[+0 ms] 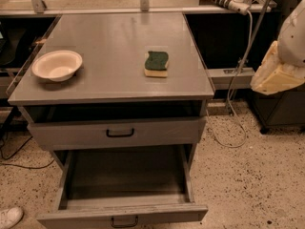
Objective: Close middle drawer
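Note:
The middle drawer [125, 194] is pulled far out at the bottom of the grey cabinet. Its long tray looks empty, and its shallow front panel carries a small black bar handle [125, 221] at the lower edge of the view. Above it sits a similar drawer with a taller front panel [157, 131] and a black handle, nearly shut. My gripper [278, 74], a beige part under the white arm, hangs at the far right. It is above the floor, well right of the cabinet and away from both drawers.
On the cabinet top [114, 37] stand a white bowl [56, 65] at the left and a green and yellow sponge [157, 63] right of centre. A cable [238, 94] hangs to the speckled floor at the right. A white shoe [9, 217] shows at the lower left.

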